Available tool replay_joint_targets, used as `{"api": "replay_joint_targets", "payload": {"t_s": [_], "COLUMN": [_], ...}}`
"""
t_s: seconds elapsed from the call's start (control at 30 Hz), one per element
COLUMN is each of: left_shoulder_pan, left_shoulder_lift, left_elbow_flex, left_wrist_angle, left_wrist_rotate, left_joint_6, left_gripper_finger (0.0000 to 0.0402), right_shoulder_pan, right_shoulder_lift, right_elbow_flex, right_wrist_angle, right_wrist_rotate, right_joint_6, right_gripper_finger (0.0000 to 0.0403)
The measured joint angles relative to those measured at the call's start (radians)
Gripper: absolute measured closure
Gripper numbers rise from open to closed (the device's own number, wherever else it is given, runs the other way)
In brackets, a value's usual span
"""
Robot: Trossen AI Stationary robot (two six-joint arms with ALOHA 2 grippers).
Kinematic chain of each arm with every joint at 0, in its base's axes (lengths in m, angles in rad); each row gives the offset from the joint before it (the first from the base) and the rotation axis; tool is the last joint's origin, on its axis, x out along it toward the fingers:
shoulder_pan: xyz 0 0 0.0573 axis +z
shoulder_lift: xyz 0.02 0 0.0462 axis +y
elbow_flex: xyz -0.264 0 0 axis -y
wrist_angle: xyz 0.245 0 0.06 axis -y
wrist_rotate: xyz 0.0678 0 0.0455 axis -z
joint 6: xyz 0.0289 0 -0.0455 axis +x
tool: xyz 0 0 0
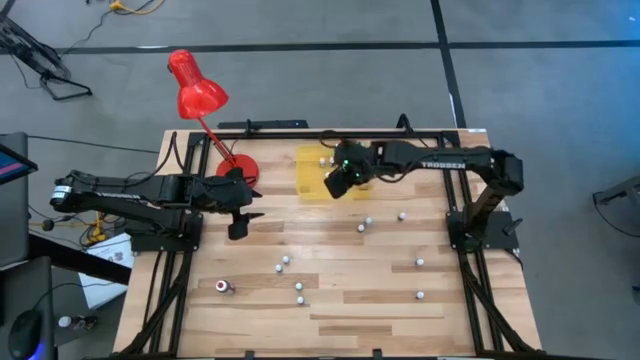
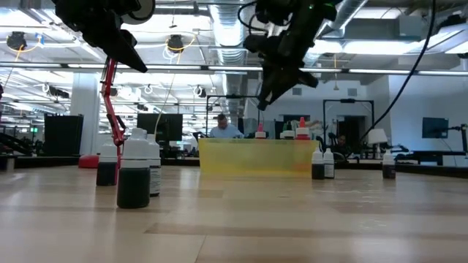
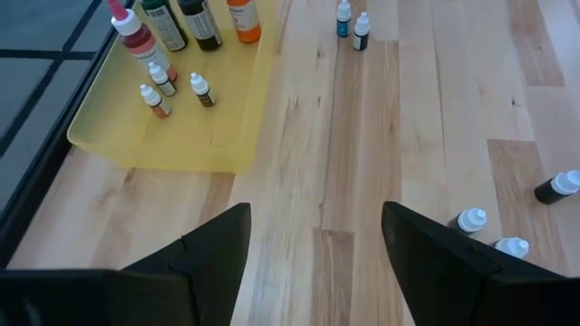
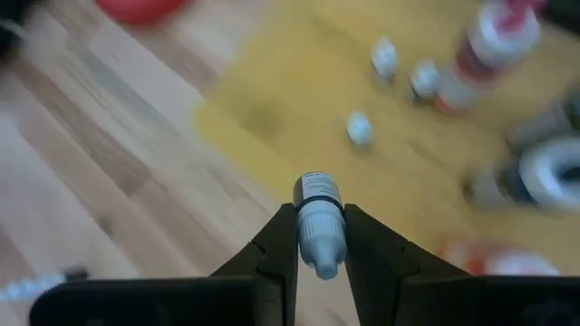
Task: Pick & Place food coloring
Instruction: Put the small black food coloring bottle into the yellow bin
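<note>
Right tool [image 4: 319, 237] is pinching a small white-capped food coloring bottle [image 4: 318, 217] between its fingers, hanging above the near edge of the yellow tray [image 1: 312, 172] at the far middle of the desk [image 1: 340, 300].

The tray is holding several bottles already: three small ones [image 3: 163, 88] standing loose in the middle, plus taller bottles along one side, a red one [image 3: 136, 34], a green one [image 3: 163, 20], a dark one [image 3: 201, 20] and an orange one [image 3: 243, 18].

Left tool [image 3: 313, 263] is hovering spread and empty over the left side of the desk, near the base of the red lamp [image 1: 196, 92].

The rest of the food coloring is sitting scattered on the bare wood: a pair [image 3: 353, 22] just beside the tray, two white-capped ones [image 3: 489, 234] close together and a dark one [image 3: 555, 187] standing upright. From overhead, more pale dots toward the near right [image 1: 420, 295] and one reddish bottle [image 1: 224, 287] near the near-left corner.
</note>
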Motion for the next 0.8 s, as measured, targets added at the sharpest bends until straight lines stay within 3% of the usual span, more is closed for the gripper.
{"api": "replay_joint_targets", "payload": {"t_s": [0.47,0.8], "left_shoulder_pan": [0.003,0.003], "left_shoulder_lift": [0.000,0.000], "left_elbow_flex": [0.000,0.000], "left_wrist_angle": [-0.047,-0.070], "left_wrist_rotate": [-0.017,-0.018], "left_joint_6": [-0.007,-0.034], "left_gripper_finger": [0.0159,0.0159], "right_shoulder_pan": [-0.046,-0.044], "right_shoulder_lift": [0.267,0.434], "right_elbow_flex": [0.237,0.434], "right_wrist_angle": [-0.032,-0.121], "right_wrist_rotate": [-0.059,-0.078], "right_joint_6": [-0.203,-0.243], "right_gripper_finger": [0.0333,0.0331]}}
